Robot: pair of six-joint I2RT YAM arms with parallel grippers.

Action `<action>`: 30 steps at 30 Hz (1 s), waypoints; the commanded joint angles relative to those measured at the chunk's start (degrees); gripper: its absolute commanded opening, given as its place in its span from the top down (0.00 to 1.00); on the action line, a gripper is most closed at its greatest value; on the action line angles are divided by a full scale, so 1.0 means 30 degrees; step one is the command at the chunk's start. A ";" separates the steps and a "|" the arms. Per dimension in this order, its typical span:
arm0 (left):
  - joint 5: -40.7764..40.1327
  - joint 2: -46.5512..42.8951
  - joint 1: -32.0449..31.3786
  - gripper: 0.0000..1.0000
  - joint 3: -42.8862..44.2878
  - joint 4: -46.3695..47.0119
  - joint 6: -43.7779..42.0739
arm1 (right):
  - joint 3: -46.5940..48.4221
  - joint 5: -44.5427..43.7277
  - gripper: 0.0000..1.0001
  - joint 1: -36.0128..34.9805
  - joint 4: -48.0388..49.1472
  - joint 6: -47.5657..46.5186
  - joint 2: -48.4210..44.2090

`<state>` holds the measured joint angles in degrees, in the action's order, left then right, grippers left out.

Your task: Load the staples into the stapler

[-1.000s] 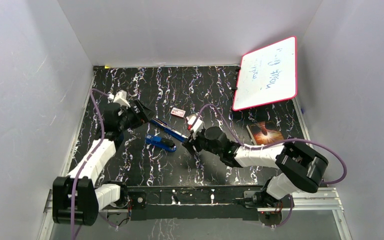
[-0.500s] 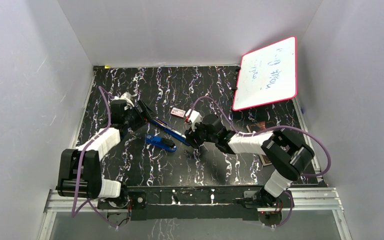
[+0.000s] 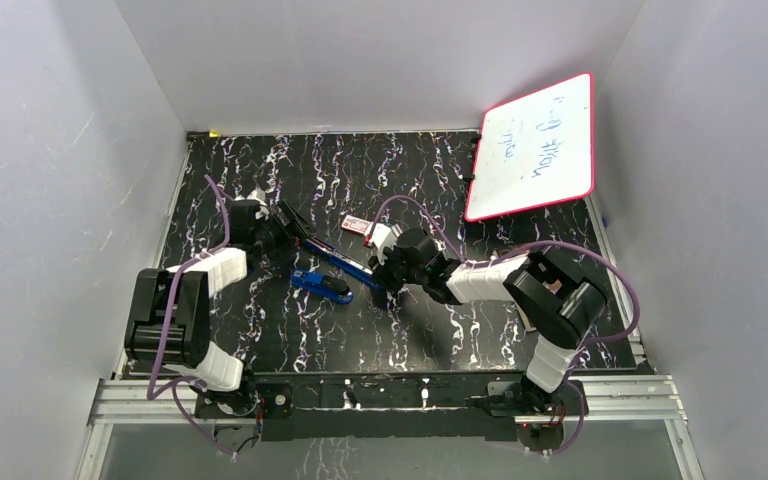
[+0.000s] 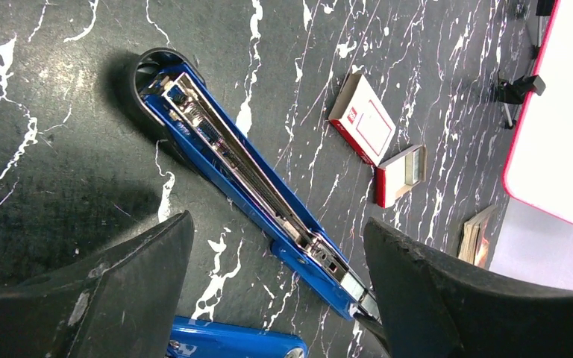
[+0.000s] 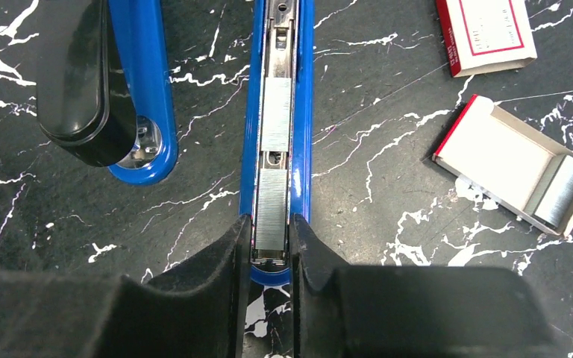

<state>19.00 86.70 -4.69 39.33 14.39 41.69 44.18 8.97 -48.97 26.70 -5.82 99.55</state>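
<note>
Black white-veined desk (image 3: pixel 260 180): two silvery-grey metal strips of staples (image 5: pixel 276 112) sit end to end in the channel of the long blue open stapler (image 5: pixel 303 112), mid-desk. Right fingers (image 5: pixel 216 283) pinch one end of the channel. Left fingers (image 4: pixel 119 298) are spread wide above the stapler.

Black marbled table (image 3: pixel 410 160), open blue stapler (image 4: pixel 246 183), red box (image 4: pixel 363 119), staple tray (image 5: pixel 518 168)
</note>
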 commanded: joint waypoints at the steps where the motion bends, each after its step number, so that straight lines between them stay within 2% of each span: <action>1: 0.0621 0.0207 -0.0049 0.18 0.0461 0.1095 0.0746 | 0.0341 -0.0148 0.76 -0.0038 0.1609 -0.0124 -0.0018; 4: 0.0843 0.0549 -0.0049 0.18 0.0062 0.2048 0.1397 | 0.0265 0.0087 0.84 -0.0042 0.2257 0.0075 0.0245; 7: 0.1367 0.0957 -0.0052 0.17 -0.0709 0.3946 0.2678 | 0.0345 0.0403 1.00 -0.0037 0.3197 0.0741 0.0944; 10: 0.1593 0.1432 -0.0049 0.16 -0.1304 0.5239 0.3762 | 0.0653 0.0567 1.00 -0.0053 0.4123 0.1716 0.1391; 14: 0.1284 0.1638 -0.0045 0.15 -0.1850 0.5491 0.4297 | 0.1652 0.0045 1.00 -0.0082 0.3993 0.2904 0.1998; 20: 0.0617 0.2820 -0.0051 0.13 -0.2165 0.7051 0.5382 | 0.2288 0.0537 1.00 -0.0169 0.3964 0.3020 0.2267; 30: 0.0284 0.6293 -0.0049 0.27 -0.2706 1.4264 0.8001 | 0.1882 0.1755 1.00 -0.0156 0.3549 0.2902 0.2106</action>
<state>22.22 101.75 -4.69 32.69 49.69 64.12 48.45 10.00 -48.86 34.68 2.83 106.34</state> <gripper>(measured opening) 0.752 0.280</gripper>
